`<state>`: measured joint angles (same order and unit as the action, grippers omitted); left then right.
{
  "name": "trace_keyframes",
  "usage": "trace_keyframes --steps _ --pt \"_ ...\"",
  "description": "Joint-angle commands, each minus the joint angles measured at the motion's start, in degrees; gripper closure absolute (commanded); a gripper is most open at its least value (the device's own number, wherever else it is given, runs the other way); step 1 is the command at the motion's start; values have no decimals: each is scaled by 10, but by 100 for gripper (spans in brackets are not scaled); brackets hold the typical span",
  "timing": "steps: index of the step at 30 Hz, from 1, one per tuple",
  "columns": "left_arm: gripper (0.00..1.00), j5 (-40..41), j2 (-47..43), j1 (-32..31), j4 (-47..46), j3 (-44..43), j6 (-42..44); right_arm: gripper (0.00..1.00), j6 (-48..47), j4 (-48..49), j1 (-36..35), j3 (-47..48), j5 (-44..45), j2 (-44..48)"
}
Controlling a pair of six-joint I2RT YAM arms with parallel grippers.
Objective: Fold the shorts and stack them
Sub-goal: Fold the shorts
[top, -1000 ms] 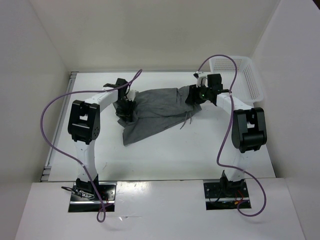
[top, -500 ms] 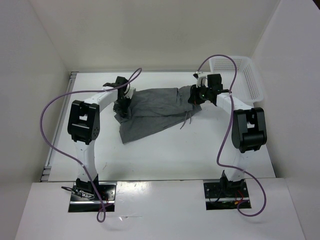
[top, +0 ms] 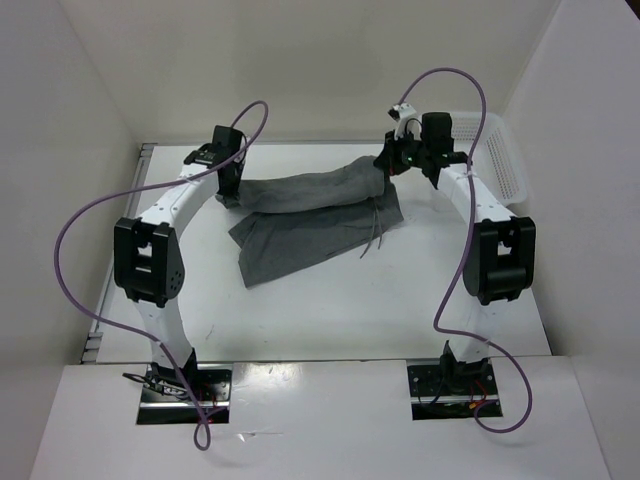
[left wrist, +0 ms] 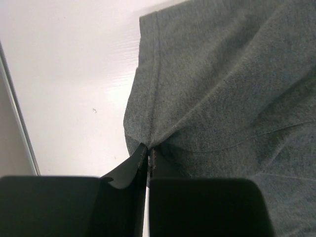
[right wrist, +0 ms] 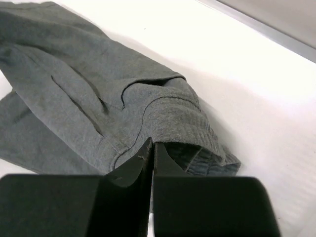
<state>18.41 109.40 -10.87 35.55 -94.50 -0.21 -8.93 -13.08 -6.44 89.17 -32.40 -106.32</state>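
Overhead view of a white table [top: 330,300]. Nearest, at six o'clock, two arm bases side by side, purple cables [top: 437,320] looping up from each. Farther in, at centre, grey shorts [top: 300,235] lying across the table, a lower corner trailing toward seven o'clock and a thin drawstring [top: 372,238] dangling at the three o'clock end. Beyond that, the far edge of the cloth stretched in a band between both claws. At ten o'clock, left gripper [left wrist: 148,148] clamped tight on a hem corner, fabric pinched between the closed fingers. At one o'clock, right gripper [right wrist: 152,144] likewise pinched tight on the ribbed waistband. Farthest, at two o'clock, white mesh basket [top: 500,150] against the wall, apart from the shorts.
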Motion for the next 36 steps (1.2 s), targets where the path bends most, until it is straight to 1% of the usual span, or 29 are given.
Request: trace_keyframes --steps 1,5,7,9,12,14,15,16,18,19,21,22,23,24,25,26,27,28,29,30,32,33,35,36 --pt "100 14 -45 0 -3 1 2 100 -37 -31 18 22 -13 9" --pt "100 2 -99 -15 39 39 2 100 -78 -45 33 0 -6 28" --pt "100 -24 -116 -20 63 63 2 100 -84 -45 54 -21 -6 33" --pt "100 -41 -132 -20 79 74 2 100 -84 -45 61 -28 0 38" --pt "100 -96 -151 -26 108 98 2 100 -107 -51 61 -34 6 38" --pt "100 -122 -157 -60 114 122 2 100 -124 -63 61 -44 6 38" --pt "99 -122 -157 -75 114 154 2 100 -136 -63 61 -64 6 38" --pt "97 -122 -157 -107 114 171 2 100 -143 -63 61 -74 11 38" --pt "96 -110 -151 -135 104 208 2 100 -154 -63 61 -109 29 38" --pt "94 -102 -145 -154 98 243 2 100 -154 -58 61 -129 34 45" --pt "90 -81 -140 -160 92 271 2 100 -154 -58 61 -145 34 50" --pt "87 -73 -140 -166 87 288 2 97 -146 -53 61 -154 47 56" --pt "76 -73 -140 -166 87 295 2 76 -134 -41 61 -172 56 56" --pt "69 -66 -140 -166 87 300 2 66 -110 -34 61 -180 63 62" --pt "62 -59 -140 -166 87 300 2 53 -95 -28 61 -185 68 62" --pt "55 -59 -140 -166 87 300 2 35 -76 -21 61 -190 75 62" --pt "41 -59 -145 -166 87 300 2 32 -59 -16 61 -190 75 62" --pt "35 -59 -145 -166 87 295 2 29 -25 -16 61 -190 57 62" --pt "32 -71 -145 -161 87 295 2 24 -6 -11 61 -190 52 62" --pt "31 -93 -145 -154 92 287 2 23 14 -4 56 -190 52 57" --pt "30 -109 -138 -154 92 281 2 19 57 5 48 -196 76 50" --pt "30 -104 -138 -163 92 281 2 19 72 5 42 -196 89 41" --pt "29 -98 -133 -183 86 290 2 18 72 5 34 -196 103 26" --pt "27 -98 -127 -183 86 296 2 18 72 -1 26 -190 103 21"
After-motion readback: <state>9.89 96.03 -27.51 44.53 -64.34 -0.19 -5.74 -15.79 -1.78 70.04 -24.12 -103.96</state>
